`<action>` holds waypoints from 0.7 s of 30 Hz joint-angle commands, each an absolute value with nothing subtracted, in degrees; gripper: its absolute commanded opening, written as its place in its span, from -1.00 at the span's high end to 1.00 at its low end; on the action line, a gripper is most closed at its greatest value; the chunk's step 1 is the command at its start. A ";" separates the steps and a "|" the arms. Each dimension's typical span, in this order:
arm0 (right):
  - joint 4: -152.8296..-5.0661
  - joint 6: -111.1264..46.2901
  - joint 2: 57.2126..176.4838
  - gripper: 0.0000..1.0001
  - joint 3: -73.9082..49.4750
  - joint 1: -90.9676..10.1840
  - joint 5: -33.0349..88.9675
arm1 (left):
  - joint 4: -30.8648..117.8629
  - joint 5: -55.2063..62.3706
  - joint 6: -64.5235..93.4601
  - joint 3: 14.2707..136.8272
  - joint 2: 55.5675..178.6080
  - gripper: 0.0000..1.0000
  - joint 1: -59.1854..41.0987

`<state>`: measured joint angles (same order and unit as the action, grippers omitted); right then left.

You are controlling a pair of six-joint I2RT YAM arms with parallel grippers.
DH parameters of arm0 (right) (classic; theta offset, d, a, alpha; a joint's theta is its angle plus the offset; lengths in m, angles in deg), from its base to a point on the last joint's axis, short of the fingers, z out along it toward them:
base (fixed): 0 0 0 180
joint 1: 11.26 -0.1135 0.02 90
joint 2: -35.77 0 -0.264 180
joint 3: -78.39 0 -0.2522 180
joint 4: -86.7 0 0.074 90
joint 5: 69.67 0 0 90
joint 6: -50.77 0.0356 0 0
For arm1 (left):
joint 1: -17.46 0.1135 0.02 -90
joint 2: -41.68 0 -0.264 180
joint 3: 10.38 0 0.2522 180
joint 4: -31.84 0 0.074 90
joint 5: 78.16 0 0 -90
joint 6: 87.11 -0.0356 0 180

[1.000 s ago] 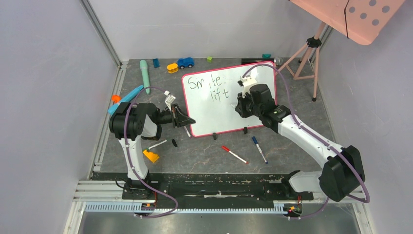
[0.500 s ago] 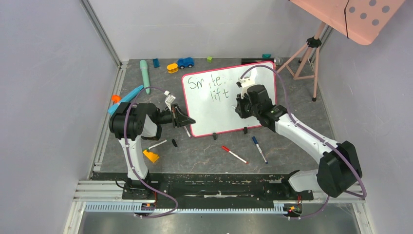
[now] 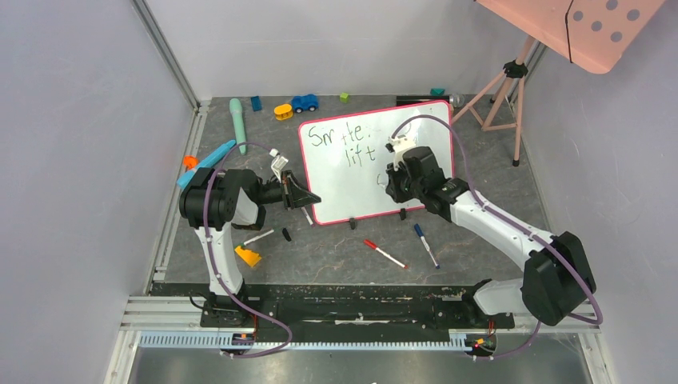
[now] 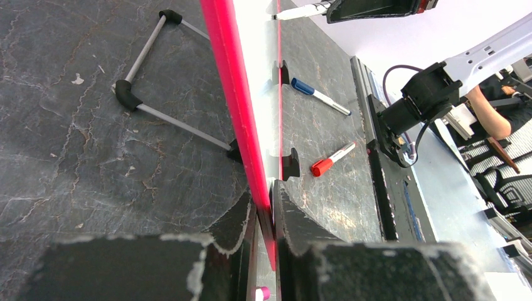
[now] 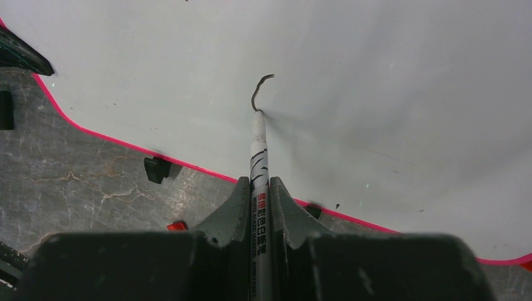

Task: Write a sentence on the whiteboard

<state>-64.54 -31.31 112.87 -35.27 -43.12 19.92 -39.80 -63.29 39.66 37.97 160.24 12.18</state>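
The whiteboard point(image 3: 340, 188) stands across the middle of the table point(image 3: 488, 152). The left gripper point(image 3: 310, 200) clamps the board's near left corner, and the right gripper point(image 5: 258, 188) presses a pen point(image 5: 258, 141) on its face. In front of the board, a red marker point(image 3: 385, 254) and a blue marker point(image 3: 426, 245) lie in the way. Right of the board, the table is bare up to the tripod point(image 3: 504, 92). A toy car point(image 3: 304, 102) sits behind the board.

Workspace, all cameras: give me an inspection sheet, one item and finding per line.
Surface: dark stone-pattern table, scuffed.
Job's things: whiteboard standing on black feet; writing in two lines, short curved stroke below.
Clutter: red marker, blue marker, toy car lying loose.
End effectors: left end effector shut on whiteboard's edge; right end effector shut on white marker, tip touching board.
Cables: purple cable arcs over whiteboard.
Surroundings: pink tripod, dotted pink panel.
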 commanded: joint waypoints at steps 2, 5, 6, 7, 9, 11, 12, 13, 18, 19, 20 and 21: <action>-63.86 -31.33 111.34 1.00 -35.50 -43.08 14.12 | -43.61 -65.45 34.34 37.48 161.16 0.71 11.66; -63.63 -31.48 111.56 1.00 -34.41 -43.08 12.67 | -43.61 -65.41 34.28 37.44 161.20 0.71 11.65; -63.59 -31.51 111.76 1.00 -34.06 -43.09 12.39 | -43.61 -65.48 34.30 37.40 161.21 0.71 11.66; -63.56 -31.59 111.92 1.00 -33.59 -43.08 12.21 | -43.61 -65.45 34.34 37.47 161.19 0.71 11.70; -63.59 -31.81 112.40 1.00 -32.79 -43.08 12.05 | -43.61 -65.42 34.34 37.46 161.19 0.71 11.66; -63.67 -31.94 112.98 1.00 -31.98 -43.07 12.02 | -43.61 -65.42 34.28 37.47 161.19 0.71 11.66; -63.80 -32.07 113.23 1.00 -31.43 -43.08 12.04 | -43.61 -65.44 34.27 37.45 161.15 0.71 11.65; -63.80 -32.16 113.52 1.00 -30.93 -43.13 11.90 | -43.61 -65.43 34.35 37.47 161.25 0.71 11.68; -63.75 -32.52 114.51 1.00 -28.91 -43.09 11.71 | -43.61 -65.44 34.35 37.47 161.21 0.71 11.63; -63.74 -32.62 114.76 1.00 -28.66 -43.08 11.96 | -43.62 -65.42 34.31 37.52 161.18 0.71 11.66; -63.75 -32.58 114.95 1.00 -28.53 -43.08 12.35 | -43.61 -65.49 34.35 37.57 161.17 0.71 11.66; -63.85 -32.61 115.06 1.00 -28.41 -43.06 12.72 | -43.63 -65.49 34.41 37.56 161.21 0.71 11.66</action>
